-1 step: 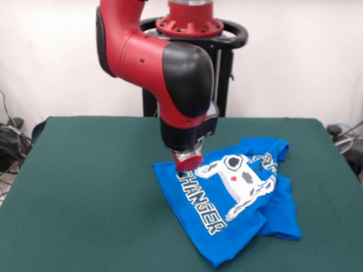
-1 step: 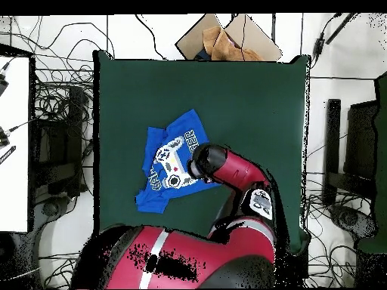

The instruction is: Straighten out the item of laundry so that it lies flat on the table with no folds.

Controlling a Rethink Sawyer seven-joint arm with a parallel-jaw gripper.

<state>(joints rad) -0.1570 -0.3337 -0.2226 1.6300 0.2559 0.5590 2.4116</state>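
Observation:
The item of laundry [image 1: 241,195], a bright blue T-shirt with a white controller print and "CHANGER" lettering showing, lies crumpled right of centre on the green table [image 1: 85,187]. Its far sleeve is bunched and its right side is folded under. My gripper [image 1: 188,162] points down at the shirt's left far corner and touches or nearly touches the cloth. The wrist hides whether it is open or shut. In the overhead view the shirt [image 2: 168,165] sits in the table's [image 2: 249,98] left half, and the arm's wrist [image 2: 208,162] covers its right edge.
A cardboard box [image 2: 227,38] lies beyond the table's far edge in the overhead view. Cables [image 2: 57,113] and black stands [image 2: 332,143] surround the table on both sides. The robot's pedestal [image 1: 193,34] rises behind the table.

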